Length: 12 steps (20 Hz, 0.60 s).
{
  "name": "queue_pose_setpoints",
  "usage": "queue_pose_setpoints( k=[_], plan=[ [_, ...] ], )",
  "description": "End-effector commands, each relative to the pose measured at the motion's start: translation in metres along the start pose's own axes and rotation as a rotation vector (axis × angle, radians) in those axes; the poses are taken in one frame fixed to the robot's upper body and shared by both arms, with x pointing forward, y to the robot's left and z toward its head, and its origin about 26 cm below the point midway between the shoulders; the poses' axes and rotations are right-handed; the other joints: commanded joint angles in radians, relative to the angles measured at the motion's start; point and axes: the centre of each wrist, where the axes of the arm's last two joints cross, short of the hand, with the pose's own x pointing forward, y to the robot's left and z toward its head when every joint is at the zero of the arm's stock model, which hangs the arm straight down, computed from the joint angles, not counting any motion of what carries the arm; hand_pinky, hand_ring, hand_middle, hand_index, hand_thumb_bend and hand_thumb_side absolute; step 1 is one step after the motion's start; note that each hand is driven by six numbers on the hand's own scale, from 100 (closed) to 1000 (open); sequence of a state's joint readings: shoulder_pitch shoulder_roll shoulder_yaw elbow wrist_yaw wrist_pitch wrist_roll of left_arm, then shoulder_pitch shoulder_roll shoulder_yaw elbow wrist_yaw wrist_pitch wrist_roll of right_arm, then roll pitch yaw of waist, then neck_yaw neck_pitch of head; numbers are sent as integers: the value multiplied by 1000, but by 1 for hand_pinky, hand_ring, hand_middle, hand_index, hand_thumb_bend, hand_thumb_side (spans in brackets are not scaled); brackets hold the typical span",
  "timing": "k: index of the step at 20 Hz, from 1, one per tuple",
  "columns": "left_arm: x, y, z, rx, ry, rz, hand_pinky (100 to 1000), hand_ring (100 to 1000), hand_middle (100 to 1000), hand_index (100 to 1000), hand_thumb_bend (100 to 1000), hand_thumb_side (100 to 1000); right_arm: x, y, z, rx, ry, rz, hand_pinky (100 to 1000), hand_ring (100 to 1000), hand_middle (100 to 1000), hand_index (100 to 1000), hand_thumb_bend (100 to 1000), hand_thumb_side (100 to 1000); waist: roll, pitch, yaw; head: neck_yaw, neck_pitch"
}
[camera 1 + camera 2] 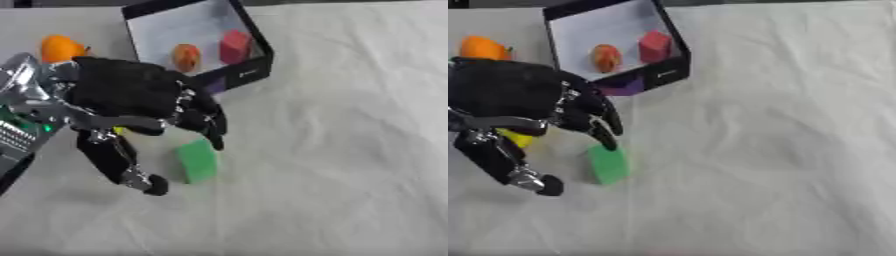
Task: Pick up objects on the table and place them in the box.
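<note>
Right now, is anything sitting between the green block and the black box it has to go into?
Partly. The left robot hand hangs open over the line from the green block to the black white-floored box, and a small purple object lies against the box's near wall. The white cloth between the block and the box shows nothing else.

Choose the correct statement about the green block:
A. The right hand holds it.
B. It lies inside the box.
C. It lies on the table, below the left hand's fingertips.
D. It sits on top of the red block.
C: the green block lies on the white table, under the open left hand, outside the box.
</note>
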<state>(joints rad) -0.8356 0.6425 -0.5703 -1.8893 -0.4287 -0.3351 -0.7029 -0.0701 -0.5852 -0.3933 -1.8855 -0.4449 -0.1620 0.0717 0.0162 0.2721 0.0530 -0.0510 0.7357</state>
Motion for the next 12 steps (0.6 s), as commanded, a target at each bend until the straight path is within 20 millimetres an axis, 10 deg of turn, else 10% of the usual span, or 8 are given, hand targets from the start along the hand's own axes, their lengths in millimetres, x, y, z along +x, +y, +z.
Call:
queue_pose_setpoints(
  k=[1,12],
  plan=[
    [-6,0,1,12,26,-29,854,831,770,784,535,151,5,-3,-5,13,-18,21,825,813,692,912,100,652,11,2,-4,5,-15],
    [-20,-20,-7,-40,13,-65,854,837,773,777,602,172,6,-4,-5,-14,-25,6,826,813,693,911,100,658,14,11,-20,13,-19]
  ],
)
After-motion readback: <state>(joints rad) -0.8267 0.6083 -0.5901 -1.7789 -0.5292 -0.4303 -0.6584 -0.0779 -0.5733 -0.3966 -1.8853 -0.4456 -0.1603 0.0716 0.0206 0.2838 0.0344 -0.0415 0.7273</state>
